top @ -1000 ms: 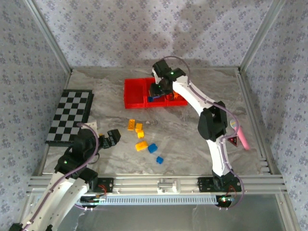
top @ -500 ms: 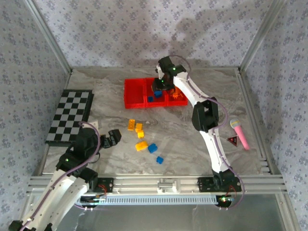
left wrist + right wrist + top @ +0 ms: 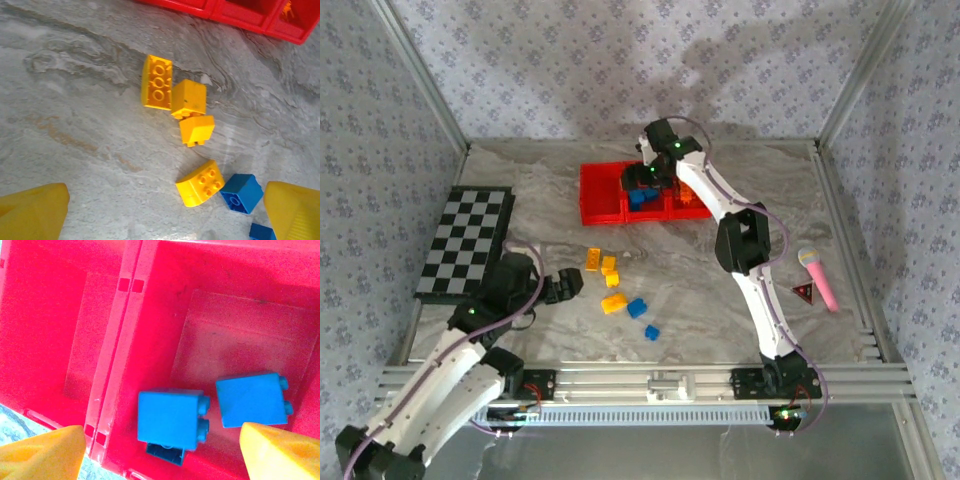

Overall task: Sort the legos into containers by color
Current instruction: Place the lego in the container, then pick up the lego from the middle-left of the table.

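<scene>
Marble-look table [image 3: 720, 290], 1. Arms, 2: the left arm [image 3: 440, 370] sits low over the near-left corner, and the right arm [image 3: 750, 250] stretches from the near edge to the far middle. Checkered board [image 3: 468, 240], 1, lies flat at the table's left edge.

Containers [image 3: 600, 195]: 3 red bins joined in a row, near the far edge, about mid-table.

Right gripper [image 3: 642, 182] hangs over the middle bin [image 3: 240, 320]. Its yellow fingers [image 3: 37, 455] are spread wide, touching nothing.

Left gripper [image 3: 565, 287] is near the table's left side, just left of the loose bricks. Its fingers [image 3: 295, 210] are also wide apart, with nothing between them.

Pink microphone-shaped toy [image 3: 817, 277], 1, lies near the right edge.

Legos, counted:
- **Loose on the table, 6, mid-table toward the near edge.**
  - 4 yellow: a long one [image 3: 157, 82], two touching ones beside it [image 3: 189, 98] [image 3: 196, 130], and a fourth [image 3: 200, 182] nearer.
  - 2 blue: one [image 3: 241, 193] just beside that fourth yellow, one [image 3: 260, 232] cut by the frame edge.
- **In the middle bin, 2 blue** [image 3: 170, 419] [image 3: 252, 399], side by side and apart. A darker blue bit [image 3: 164, 451] pokes out under the first; cannot tell if it is a separate brick.
- **In the right bin, orange pieces** [image 3: 688, 197]. Count unclear.

Small dark triangle [image 3: 804, 292], 1, sits just beside the pink toy.
</scene>
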`<action>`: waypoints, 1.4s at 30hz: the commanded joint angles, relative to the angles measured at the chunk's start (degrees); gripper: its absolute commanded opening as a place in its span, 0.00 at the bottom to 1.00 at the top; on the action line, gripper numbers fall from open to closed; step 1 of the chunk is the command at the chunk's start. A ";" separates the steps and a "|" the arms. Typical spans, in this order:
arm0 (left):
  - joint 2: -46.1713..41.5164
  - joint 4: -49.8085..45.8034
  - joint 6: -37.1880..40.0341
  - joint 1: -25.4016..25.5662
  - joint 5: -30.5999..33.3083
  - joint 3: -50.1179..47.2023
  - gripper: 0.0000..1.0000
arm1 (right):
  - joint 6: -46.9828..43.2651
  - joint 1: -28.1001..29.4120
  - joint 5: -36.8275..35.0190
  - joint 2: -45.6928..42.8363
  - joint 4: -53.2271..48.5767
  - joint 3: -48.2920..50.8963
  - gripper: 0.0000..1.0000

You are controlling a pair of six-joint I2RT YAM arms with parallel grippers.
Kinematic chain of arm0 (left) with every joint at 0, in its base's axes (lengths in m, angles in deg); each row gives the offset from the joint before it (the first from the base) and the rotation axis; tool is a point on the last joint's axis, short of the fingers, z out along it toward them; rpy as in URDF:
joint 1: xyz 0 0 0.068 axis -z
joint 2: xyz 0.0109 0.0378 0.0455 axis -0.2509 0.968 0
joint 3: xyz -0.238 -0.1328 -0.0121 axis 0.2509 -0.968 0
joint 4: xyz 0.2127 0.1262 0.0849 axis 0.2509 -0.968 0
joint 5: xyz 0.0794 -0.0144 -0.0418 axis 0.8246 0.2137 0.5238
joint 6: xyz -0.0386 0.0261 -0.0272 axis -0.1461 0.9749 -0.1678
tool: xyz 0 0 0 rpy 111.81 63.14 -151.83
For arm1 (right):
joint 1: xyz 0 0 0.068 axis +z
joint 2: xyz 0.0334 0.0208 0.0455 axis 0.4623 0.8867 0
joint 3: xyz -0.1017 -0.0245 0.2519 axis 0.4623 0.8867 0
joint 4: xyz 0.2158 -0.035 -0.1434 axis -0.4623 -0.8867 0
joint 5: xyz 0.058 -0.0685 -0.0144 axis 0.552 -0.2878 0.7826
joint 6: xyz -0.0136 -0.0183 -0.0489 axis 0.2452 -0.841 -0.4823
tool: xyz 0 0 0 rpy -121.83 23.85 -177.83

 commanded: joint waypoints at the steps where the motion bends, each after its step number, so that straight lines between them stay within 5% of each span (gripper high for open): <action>1: 3.54 1.92 2.72 3.27 -1.44 3.53 1.00 | -0.49 0.27 -0.86 -5.54 -1.38 2.40 0.84; 12: 20.00 0.75 11.93 19.13 0.67 12.45 1.00 | 0.48 1.17 -5.53 -32.50 13.73 33.80 0.86; 24: 41.05 -4.18 22.33 24.07 0.07 25.53 0.92 | 3.40 -2.75 -13.62 -63.60 26.53 69.84 0.90; 32: 52.34 -8.02 27.32 24.80 -0.82 32.78 0.78 | 5.79 -8.30 -12.74 -72.33 26.73 81.83 0.90; 42: 57.87 -9.46 30.03 26.25 -0.47 34.84 0.75 | 6.28 -11.32 -12.31 -73.92 26.51 85.40 0.91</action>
